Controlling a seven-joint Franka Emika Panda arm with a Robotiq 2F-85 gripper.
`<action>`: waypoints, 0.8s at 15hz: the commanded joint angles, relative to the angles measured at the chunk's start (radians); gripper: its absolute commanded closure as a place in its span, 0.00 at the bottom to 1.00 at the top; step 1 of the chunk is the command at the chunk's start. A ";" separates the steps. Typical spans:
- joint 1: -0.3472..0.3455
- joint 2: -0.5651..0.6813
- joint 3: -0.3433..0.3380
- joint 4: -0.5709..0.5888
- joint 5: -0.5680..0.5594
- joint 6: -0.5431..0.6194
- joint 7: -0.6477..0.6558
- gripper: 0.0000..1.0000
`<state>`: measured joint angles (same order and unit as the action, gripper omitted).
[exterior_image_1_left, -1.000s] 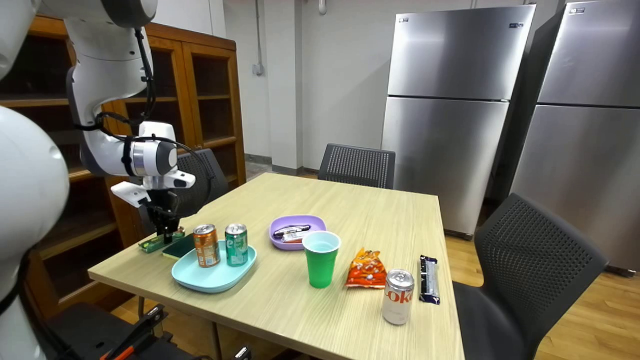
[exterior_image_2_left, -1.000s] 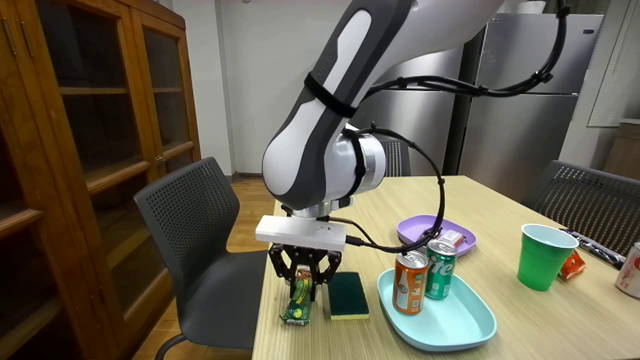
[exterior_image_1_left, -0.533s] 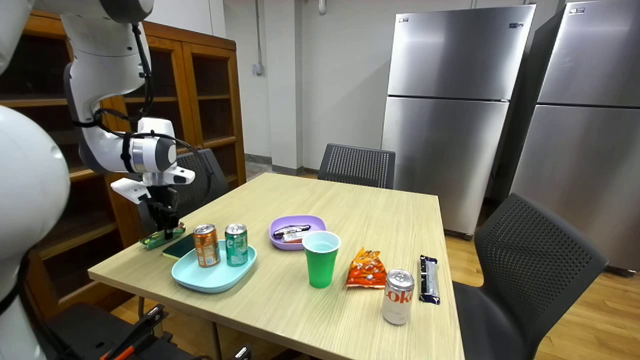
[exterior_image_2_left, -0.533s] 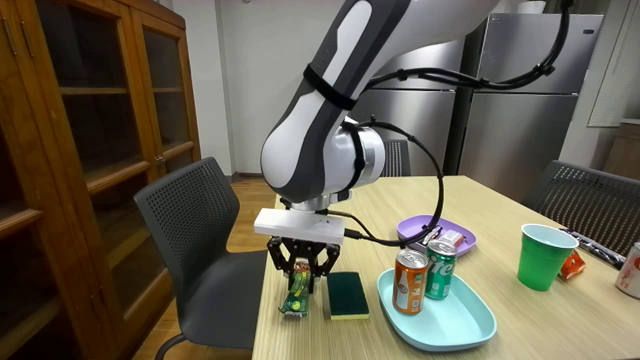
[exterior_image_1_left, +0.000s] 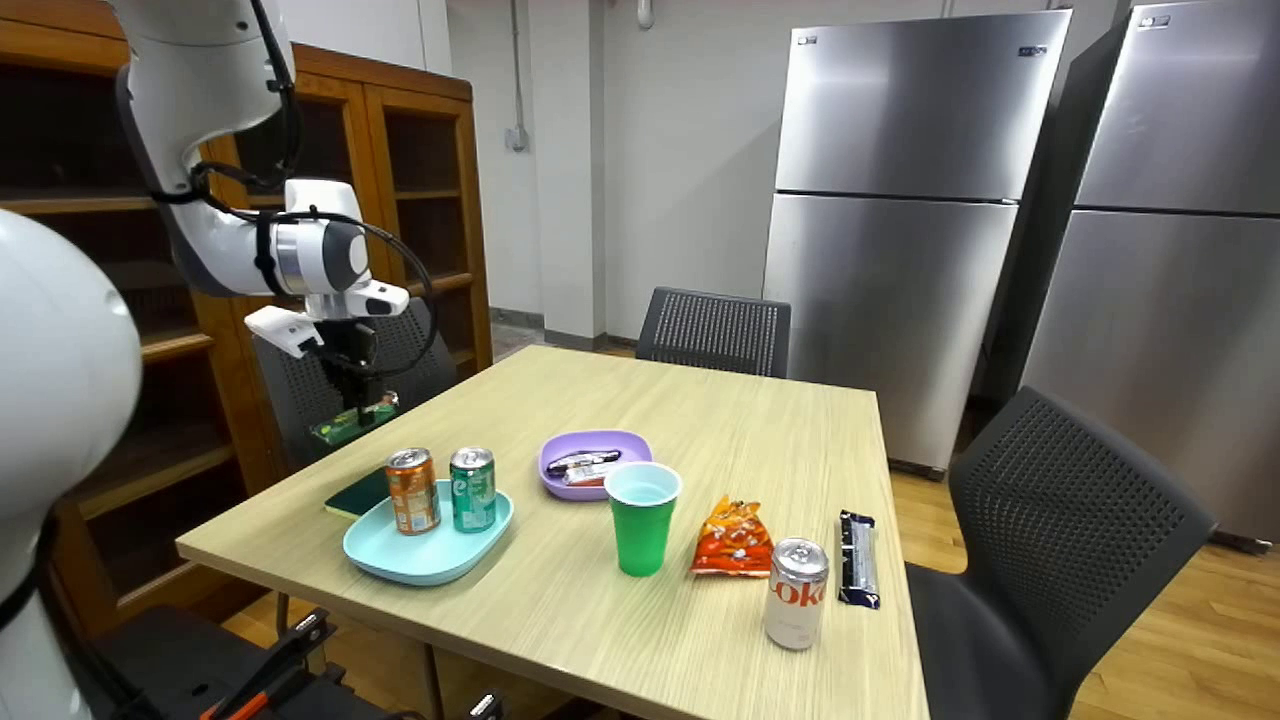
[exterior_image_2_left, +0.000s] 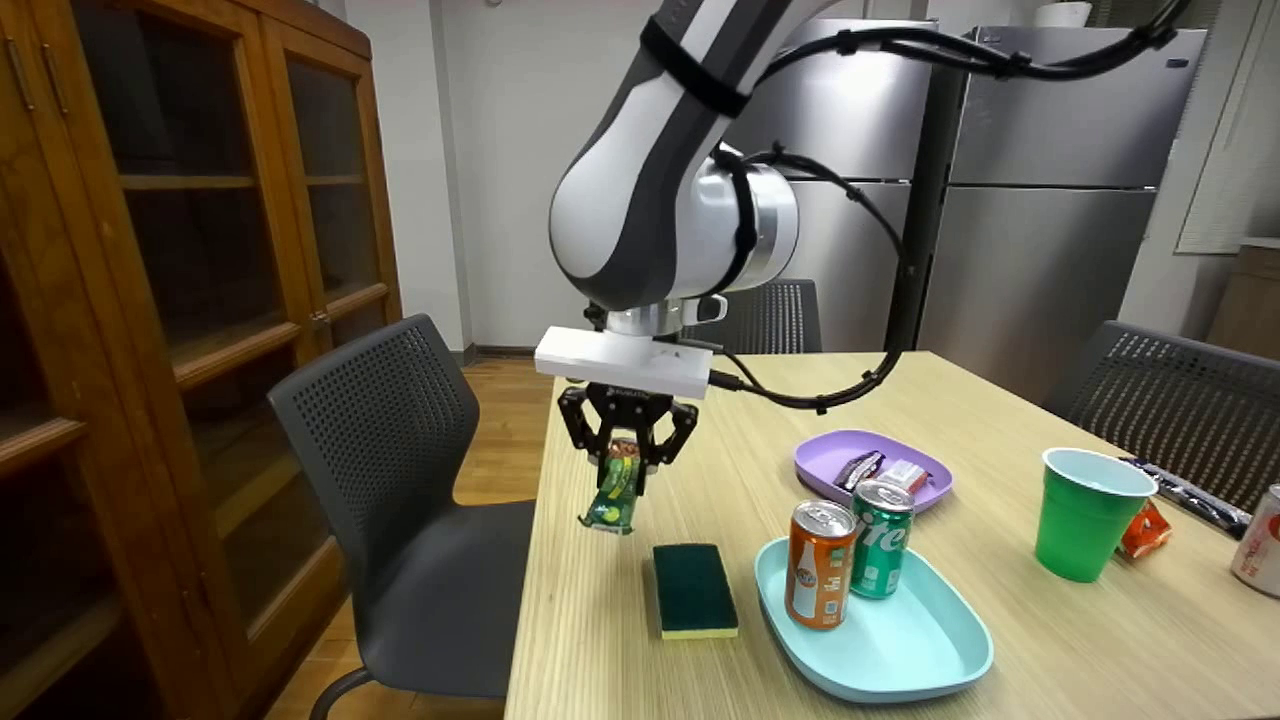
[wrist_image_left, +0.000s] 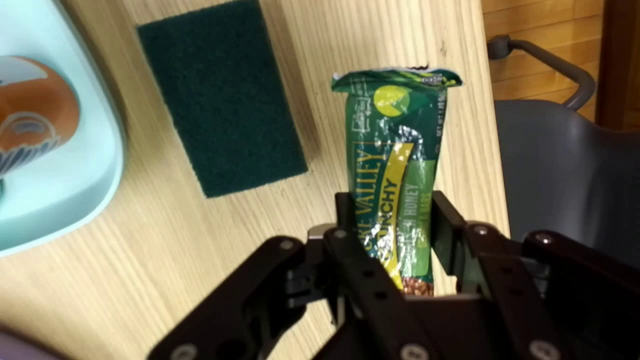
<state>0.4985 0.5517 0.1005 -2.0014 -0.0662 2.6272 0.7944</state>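
Green snack-bar packet (wrist_image_left: 392, 165) (glossy, marked "HONEY") hangs right of centre in the wrist view, clamped by the black gripper (wrist_image_left: 392, 215) above the table (wrist_image_left: 175, 275). A dark sponge (wrist_image_left: 222, 100) lies at upper left.

A brown glass-doored wooden cabinet (exterior_image_2_left: 235, 353) stands at the left of both exterior views. Two stainless-steel refrigerators (exterior_image_1_left: 900, 270) stand side by side beyond the pale wood-grain tabletop (exterior_image_1_left: 700, 420), with dark gray perforated-back chairs (exterior_image_1_left: 1080, 510) around it. A conduit (exterior_image_1_left: 517, 60) runs down the off-white wall (exterior_image_1_left: 690, 150) to an electrical box (exterior_image_1_left: 516, 139) beside a pillar (exterior_image_1_left: 567, 170). Light gleams on the refrigerators. The floor (exterior_image_1_left: 1170, 640) is honey-brown wooden planks.
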 joint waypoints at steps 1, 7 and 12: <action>-0.013 -0.088 -0.032 -0.054 -0.004 -0.026 0.003 0.86; -0.092 -0.147 -0.056 -0.091 0.007 -0.036 -0.036 0.86; -0.180 -0.173 -0.077 -0.121 0.017 -0.030 -0.086 0.86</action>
<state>0.3645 0.4303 0.0251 -2.0806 -0.0663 2.6185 0.7592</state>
